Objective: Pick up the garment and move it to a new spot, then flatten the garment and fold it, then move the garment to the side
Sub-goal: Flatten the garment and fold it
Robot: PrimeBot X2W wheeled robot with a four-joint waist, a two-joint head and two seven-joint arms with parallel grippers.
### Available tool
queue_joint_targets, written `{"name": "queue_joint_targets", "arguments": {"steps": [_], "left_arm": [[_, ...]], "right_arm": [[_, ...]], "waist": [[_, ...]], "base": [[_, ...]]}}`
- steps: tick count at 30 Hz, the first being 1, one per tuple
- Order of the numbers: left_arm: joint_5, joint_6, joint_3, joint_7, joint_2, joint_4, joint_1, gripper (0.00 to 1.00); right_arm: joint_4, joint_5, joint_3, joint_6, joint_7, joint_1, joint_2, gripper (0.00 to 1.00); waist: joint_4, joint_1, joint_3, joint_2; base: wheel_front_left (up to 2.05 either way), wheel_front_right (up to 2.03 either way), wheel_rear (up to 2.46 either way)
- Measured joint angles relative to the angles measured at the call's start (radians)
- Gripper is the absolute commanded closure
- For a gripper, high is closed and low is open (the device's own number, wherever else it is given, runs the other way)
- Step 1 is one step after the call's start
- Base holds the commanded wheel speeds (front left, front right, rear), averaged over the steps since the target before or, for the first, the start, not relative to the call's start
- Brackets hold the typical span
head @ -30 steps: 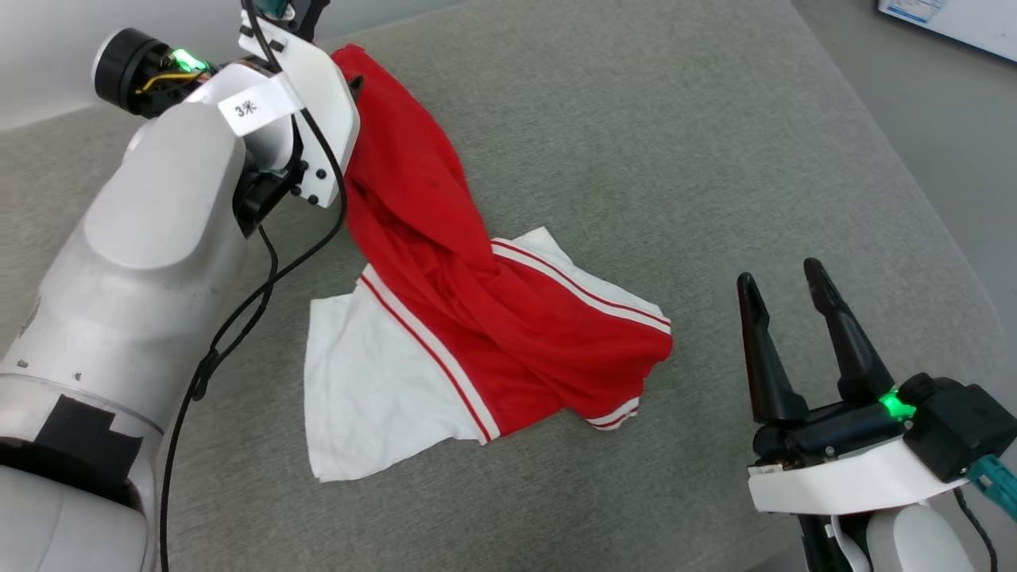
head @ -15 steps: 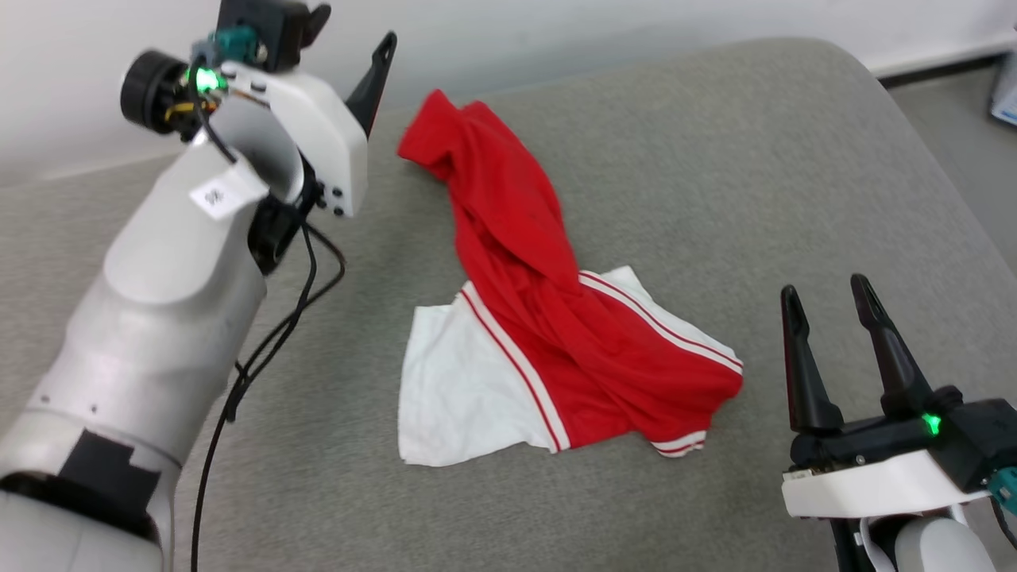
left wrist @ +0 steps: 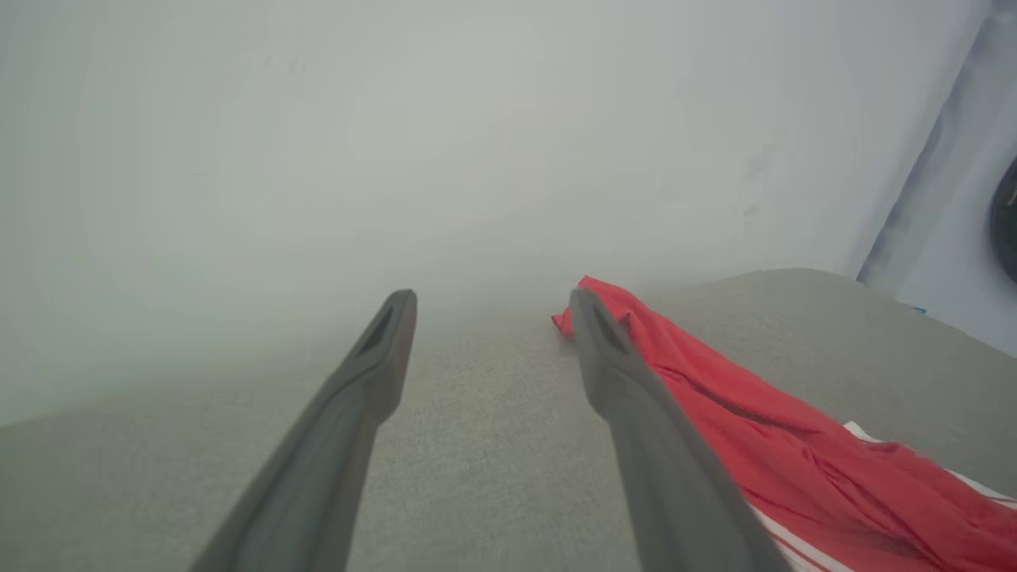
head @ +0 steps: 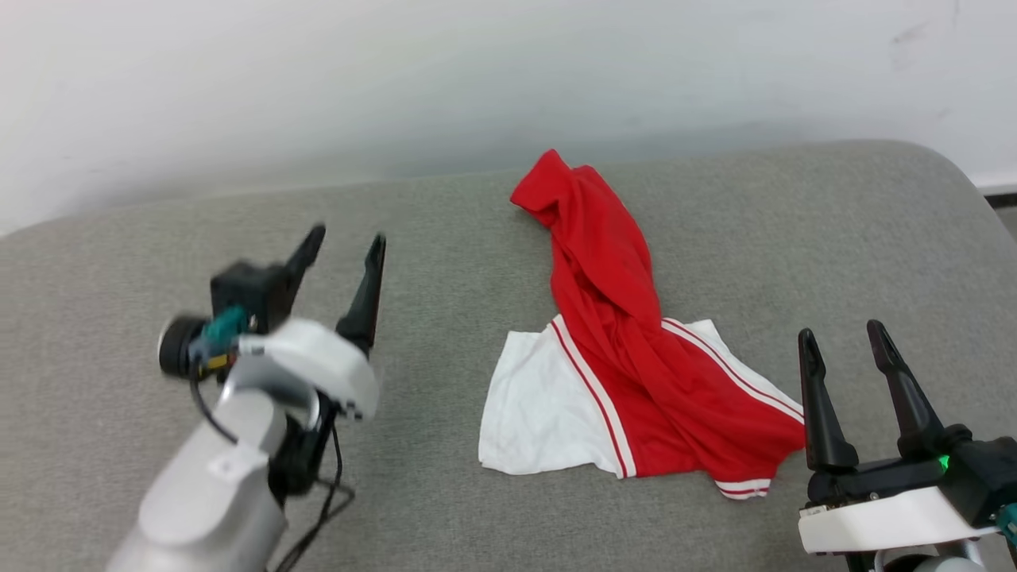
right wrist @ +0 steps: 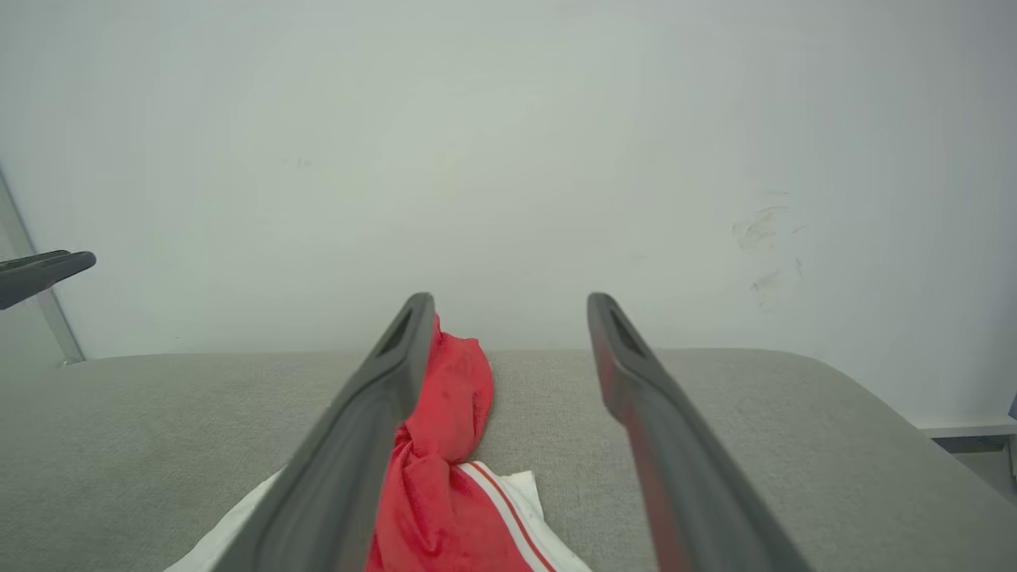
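Note:
The garment [head: 628,349], red with white sleeves and red-white striped trim, lies crumpled on the grey cushioned surface [head: 445,492], its red body twisted toward the back wall. My left gripper [head: 346,240] hangs open to the left of it, apart from the cloth, nothing between its fingers. In the left wrist view the garment [left wrist: 794,445] trails off to the right of the fingers [left wrist: 628,381]. My right gripper [head: 842,334] stands open just right of the garment's near corner, empty. Its wrist view looks over the garment [right wrist: 445,477] past the left finger [right wrist: 373,413].
A pale wall [head: 477,79] rises right behind the grey surface. The surface's rounded right edge [head: 973,183] drops off toward the floor. Wide bare cushion lies left of and in front of the garment.
The left gripper drew back from the garment's far end, up and to the left, fully open. The head camera tilted up, so the whole picture shifted. The right gripper shifted and turned slightly.

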Motion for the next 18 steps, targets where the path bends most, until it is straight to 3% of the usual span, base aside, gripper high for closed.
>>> {"name": "queue_joint_targets", "arguments": {"steps": [9,18], "left_arm": [[0.023,0.091,0.120,-0.003,-0.017,-0.303,0.347,0.00],[0.100,0.095,0.130,-0.003,-0.075,-0.378,0.529,0.00]], "right_arm": [[0.001,-0.011,-0.005,0.000,0.000,0.031,0.000,0.00],[0.005,-0.019,0.011,0.000,0.000,0.041,0.000,0.00]], "waist": [[0.039,0.0001,-0.042,0.0000],[0.048,0.0002,-0.058,0.0000]], "base": [[0.00,0.00,0.00],[0.00,0.00,0.00]]}}
